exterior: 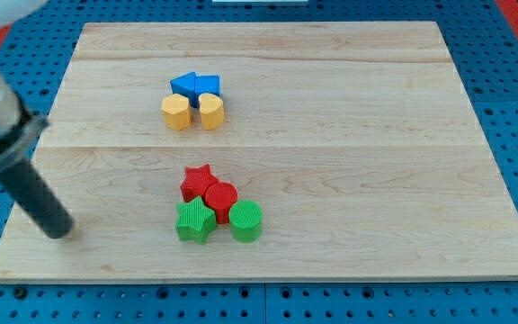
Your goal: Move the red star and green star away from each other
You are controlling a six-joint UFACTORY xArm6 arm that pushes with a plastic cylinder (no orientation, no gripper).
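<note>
The red star point(197, 181) sits on the wooden board point(331, 162) below the middle, touching a red cylinder point(221, 200) at its lower right. The green star point(193, 221) lies just below the red star, touching the red cylinder. A green cylinder point(246, 221) stands right of the green star. My tip point(57, 230) rests on the board near its left edge, far to the left of the green star, touching no block.
Two blue blocks point(195, 86), a yellow hexagon block point(176, 112) and a second yellow block point(210, 111) cluster above the middle. The board lies on a blue perforated table point(511, 99).
</note>
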